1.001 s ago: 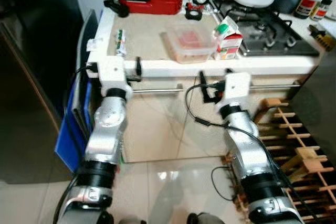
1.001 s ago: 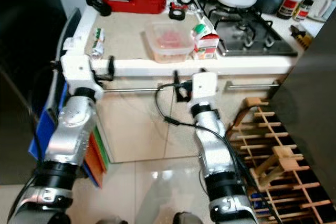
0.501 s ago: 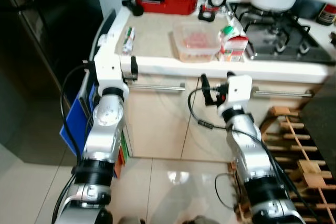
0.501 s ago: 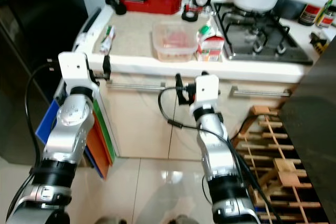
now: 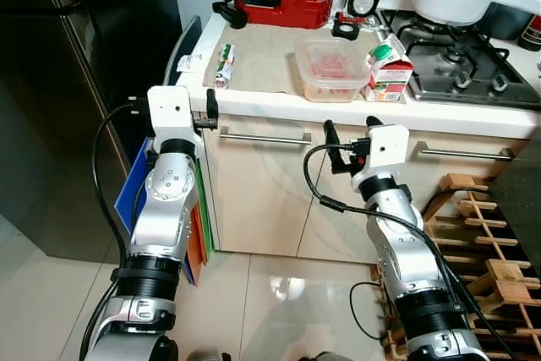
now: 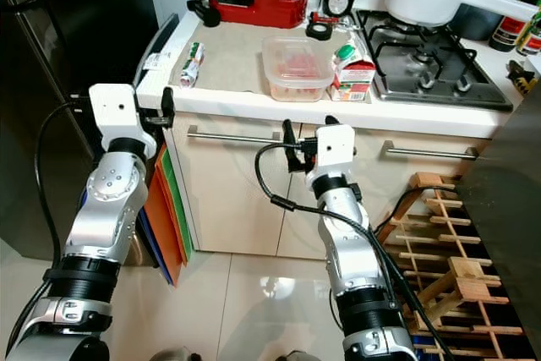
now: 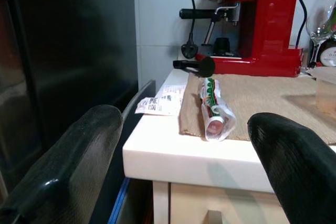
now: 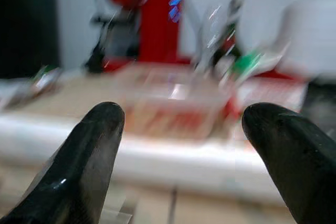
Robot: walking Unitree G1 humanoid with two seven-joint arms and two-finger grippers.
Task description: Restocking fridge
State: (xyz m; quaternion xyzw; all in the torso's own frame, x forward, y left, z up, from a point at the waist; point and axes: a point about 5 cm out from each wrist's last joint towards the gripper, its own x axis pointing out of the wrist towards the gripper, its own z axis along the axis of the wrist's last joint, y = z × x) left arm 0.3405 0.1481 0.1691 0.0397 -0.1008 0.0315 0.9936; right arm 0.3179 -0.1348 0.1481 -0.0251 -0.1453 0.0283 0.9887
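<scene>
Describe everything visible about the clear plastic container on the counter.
The clear plastic container is a shallow rounded rectangle with a lid on, holding something pinkish red that looks like meat. It sits flat on the beige countertop mat, near the front edge. The carton with a green cap stands right against its side nearest the hob; whether they touch is unclear. Neither gripper touches it.

Two silver arms of rounded, jointed metal segments, with black ribbed collars near the elbows. Each ends in a white boxy wrist block carrying a claw of two long black fingers: the left claw [image 5: 211,108] and the right claw [image 5: 330,138]. Black cables loop beside both arms and plug in at the wrist blocks
</scene>
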